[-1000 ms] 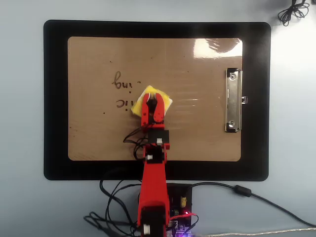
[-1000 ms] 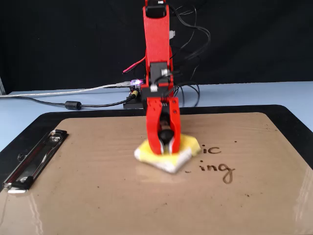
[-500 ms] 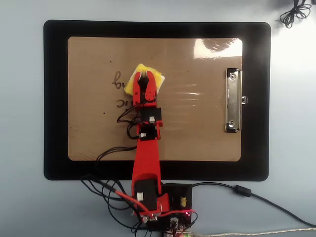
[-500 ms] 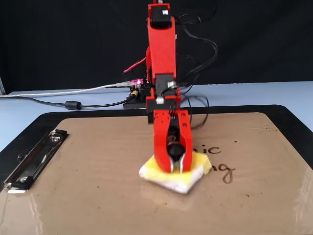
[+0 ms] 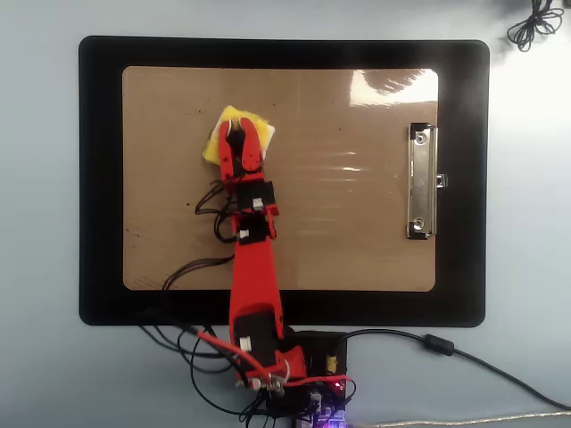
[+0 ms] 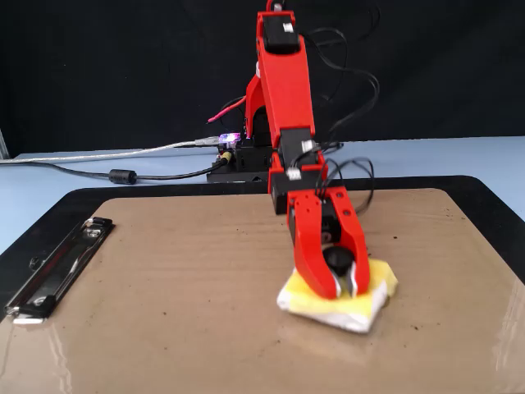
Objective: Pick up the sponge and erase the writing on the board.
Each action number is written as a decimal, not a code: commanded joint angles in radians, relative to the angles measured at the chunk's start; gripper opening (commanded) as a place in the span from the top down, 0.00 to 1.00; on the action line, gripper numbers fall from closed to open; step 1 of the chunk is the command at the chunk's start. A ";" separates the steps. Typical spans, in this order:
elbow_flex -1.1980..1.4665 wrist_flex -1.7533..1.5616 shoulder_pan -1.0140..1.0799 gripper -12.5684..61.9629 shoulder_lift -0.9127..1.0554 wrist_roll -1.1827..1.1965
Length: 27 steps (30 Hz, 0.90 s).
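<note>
The yellow sponge [image 5: 214, 148] with its white edge [image 6: 328, 305] lies flat on the brown board [image 5: 357, 232], left of centre in the overhead view and at the right in the fixed view [image 6: 164, 312]. My red gripper [image 5: 236, 130] points down onto it, jaws shut around the black round knob in the sponge's centre [image 6: 344, 287]. No writing shows on the board; only a few dark specks remain near the arm. Whatever lies under the sponge and arm is hidden.
A silver clip [image 5: 422, 181] sits at the board's right end in the overhead view, at the left in the fixed view [image 6: 57, 267]. The board rests on a black mat [image 5: 98, 178]. Cables [image 5: 446, 348] and the arm's base [image 5: 303, 366] sit beyond the mat.
The gripper has dragged the sponge up and to the left in the overhead view, across the spot where the remaining letters stood. Those letters no longer show.
</note>
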 commanded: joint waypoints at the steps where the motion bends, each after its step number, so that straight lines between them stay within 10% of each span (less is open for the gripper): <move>1: 0.252 0.032 -0.014 0.94 0.233 -0.021; 5: 0.489 0.072 -0.054 0.94 0.477 -0.035; 13: -0.229 0.086 -0.071 0.94 -0.158 -0.054; 21: 0.491 0.196 -0.158 0.94 0.580 -0.081; 27: -0.046 0.166 -0.149 0.94 0.029 -0.100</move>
